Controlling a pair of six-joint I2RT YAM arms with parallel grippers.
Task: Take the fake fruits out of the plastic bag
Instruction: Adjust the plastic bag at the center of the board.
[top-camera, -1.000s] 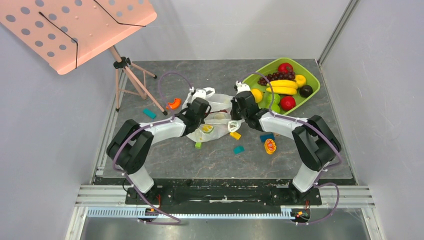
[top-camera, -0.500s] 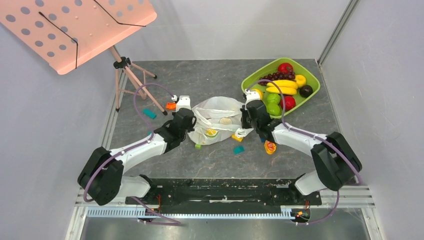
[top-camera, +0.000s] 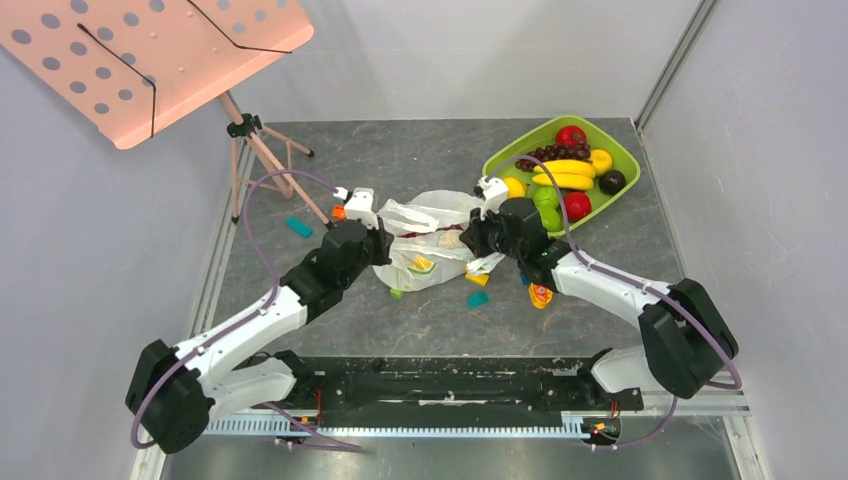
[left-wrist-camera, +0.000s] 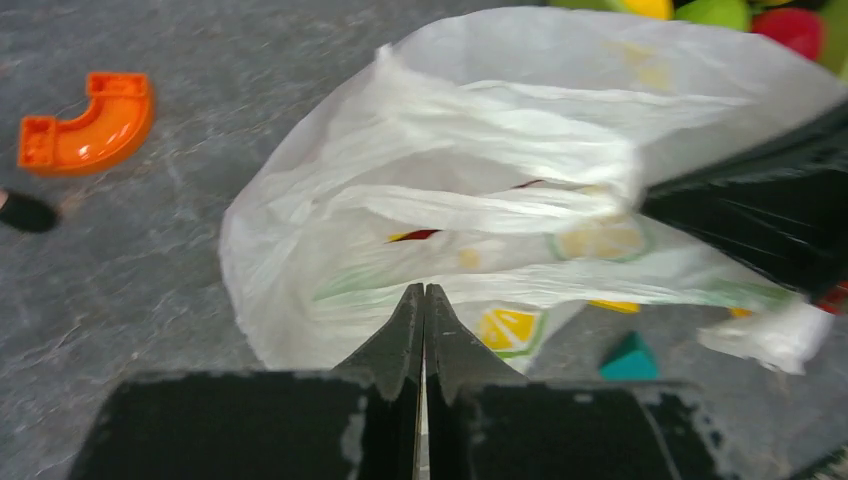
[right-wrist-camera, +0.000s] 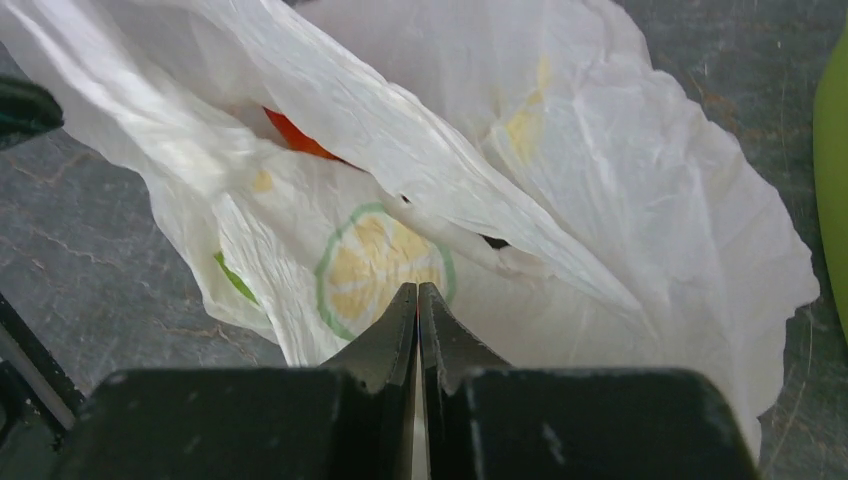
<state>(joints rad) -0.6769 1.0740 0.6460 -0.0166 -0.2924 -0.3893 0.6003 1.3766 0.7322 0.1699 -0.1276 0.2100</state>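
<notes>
Seen from above, at the middle of the dark grey table (top-camera: 400, 150), the white plastic bag (top-camera: 432, 262) lies crumpled between the two arms. The left gripper (top-camera: 383, 238) is at its left edge and the right gripper (top-camera: 467, 242) at its right edge. A green tray (top-camera: 622, 160) holding bananas, grapes and round fruit sits at the far right, close beside the right arm's wrist. A pink music stand (top-camera: 150, 60) stands at the far left. From the left wrist camera, the left gripper's two fingers are pressed tip to tip, clenched on a fold of the bag. The bag spreads away from them in long wrinkled folds. The fake fruits (left-wrist-camera: 412, 236) are inside it, visible only as a red sliver and dim yellow patches through the plastic. An orange curved block (left-wrist-camera: 90, 120) lies on the table left of the bag, apart from it. A teal block (left-wrist-camera: 628, 355) lies just beside the bag's near right corner. From the right wrist camera, the right gripper's fingers are also squeezed together on a fold of the bag. Just beyond their tips is a yellow lemon-slice disc (right-wrist-camera: 385, 262) with a green ring; whether it is printed on the film or lies inside cannot be told. An orange-red surface shows through a gap between folds farther in.
</notes>
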